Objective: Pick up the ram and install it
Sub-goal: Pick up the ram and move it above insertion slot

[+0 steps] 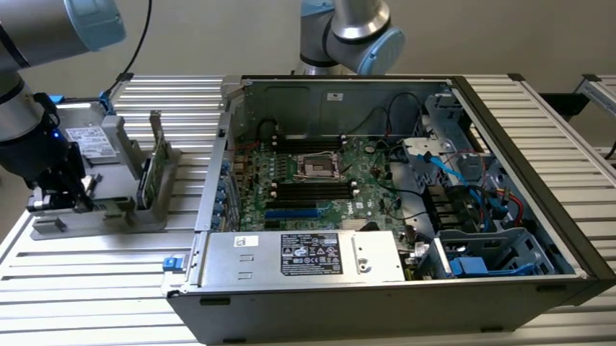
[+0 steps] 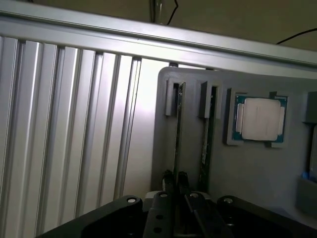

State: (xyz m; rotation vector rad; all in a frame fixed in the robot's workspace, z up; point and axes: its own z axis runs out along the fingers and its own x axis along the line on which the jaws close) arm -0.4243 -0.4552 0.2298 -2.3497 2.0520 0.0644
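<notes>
The ram (image 1: 146, 176) is a thin green stick standing on edge in a grey holder (image 1: 115, 216) on the exterior view's left, beside the open computer case. In the wrist view it shows edge-on as the ram (image 2: 177, 129) in a slot of the holder (image 2: 163, 163), with a second stick (image 2: 207, 139) in the neighbouring slot. My gripper (image 1: 68, 202) hangs low over the holder's end, its fingers on the ram. The gripper (image 2: 175, 177) is shut, its dark fingertips (image 2: 168, 179) nearly together in line with the first stick, and the stick runs in between them.
A square silver processor chip (image 2: 260, 119) lies in a pocket of the holder. The open case (image 1: 520, 187) holds the green motherboard (image 1: 318, 205) with black memory slots (image 1: 308, 189), cables and a power supply (image 1: 303, 256). A second robot arm (image 1: 351, 32) stands behind the case.
</notes>
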